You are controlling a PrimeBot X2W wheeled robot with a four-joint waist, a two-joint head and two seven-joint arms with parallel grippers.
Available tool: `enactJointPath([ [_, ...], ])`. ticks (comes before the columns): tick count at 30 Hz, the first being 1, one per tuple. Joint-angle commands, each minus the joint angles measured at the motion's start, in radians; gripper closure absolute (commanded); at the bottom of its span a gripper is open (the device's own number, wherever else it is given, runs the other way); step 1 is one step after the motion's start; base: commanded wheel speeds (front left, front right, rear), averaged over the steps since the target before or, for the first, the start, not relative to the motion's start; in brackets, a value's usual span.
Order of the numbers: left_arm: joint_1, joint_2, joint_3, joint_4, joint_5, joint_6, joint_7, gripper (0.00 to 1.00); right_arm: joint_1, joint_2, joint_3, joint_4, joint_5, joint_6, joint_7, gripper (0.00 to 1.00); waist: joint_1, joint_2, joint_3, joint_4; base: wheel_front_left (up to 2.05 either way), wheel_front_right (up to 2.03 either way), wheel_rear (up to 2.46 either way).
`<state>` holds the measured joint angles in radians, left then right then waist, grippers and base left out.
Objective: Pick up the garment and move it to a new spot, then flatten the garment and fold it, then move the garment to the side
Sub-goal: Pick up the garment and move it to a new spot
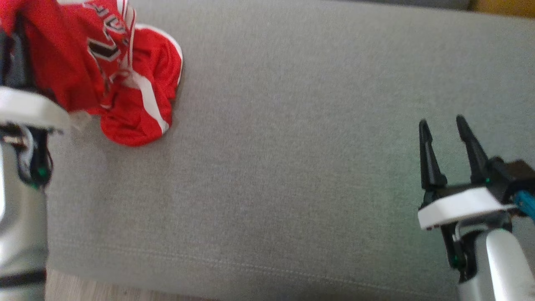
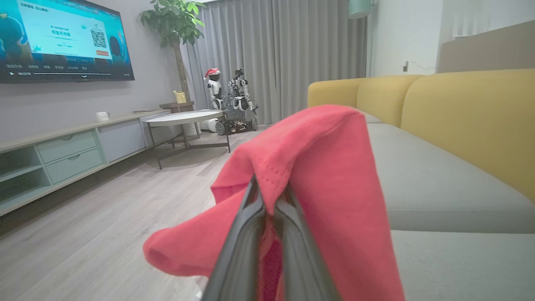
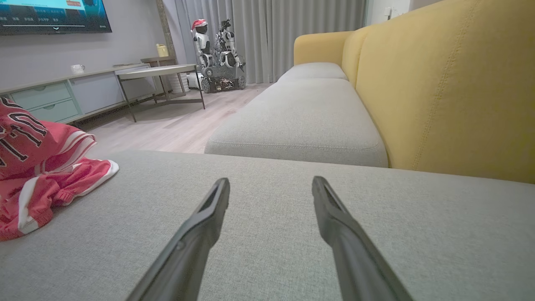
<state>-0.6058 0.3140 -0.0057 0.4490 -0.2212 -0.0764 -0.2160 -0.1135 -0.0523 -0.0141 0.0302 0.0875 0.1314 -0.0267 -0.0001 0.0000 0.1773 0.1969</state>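
Right gripper (image 1: 443,123) spread wide and empty, hovering low over the grey sofa cushion (image 1: 292,167), well apart from the cloth. Further off, at the cushion's left edge, left gripper (image 2: 269,196) pinched tight on a fold of the red garment (image 1: 138,96); bunch half lifted, lower part seems to rest on the cushion, blurry there. Step looks like carry to new spot: lift till hem clears, swing toward cushion middle, lower slowly so it doesn't wad
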Motion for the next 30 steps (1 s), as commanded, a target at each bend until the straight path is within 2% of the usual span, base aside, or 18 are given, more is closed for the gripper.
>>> enactJointPath([
  [1,-0.011,0.048,0.028,-0.050,0.005,0.009,0.006,1.00,-0.008,0.002,0.019,-0.033,0.006,-0.001,-0.010,0.00,0.0001,0.0000,-0.053,-0.015,0.00,0.00,0.00],
  [10,0.281,0.018,0.006,-0.490,0.009,0.073,0.168,1.00,0.057,0.002,0.021,-0.049,0.049,-0.001,-0.013,0.00,0.0001,0.0000,-0.129,-0.068,0.00,0.00,0.00],
  [16,0.343,-0.008,-0.064,-0.660,0.023,0.071,0.222,1.00,0.062,0.002,0.024,-0.076,0.068,-0.001,-0.007,0.00,0.0001,0.0000,-0.120,-0.137,0.00,0.00,0.00],
  [22,0.292,-0.066,-0.178,-0.651,0.038,0.047,0.235,1.00,0.040,0.002,0.029,-0.108,0.082,-0.001,-0.005,0.00,0.0001,0.0000,-0.054,-0.243,0.00,0.00,0.00],
  [30,0.140,-0.145,-0.312,-0.481,0.067,0.008,0.224,1.00,-0.021,0.002,0.069,-0.122,0.115,-0.001,-0.029,0.00,0.0001,0.0000,0.081,-0.421,0.00,0.00,0.00],
])
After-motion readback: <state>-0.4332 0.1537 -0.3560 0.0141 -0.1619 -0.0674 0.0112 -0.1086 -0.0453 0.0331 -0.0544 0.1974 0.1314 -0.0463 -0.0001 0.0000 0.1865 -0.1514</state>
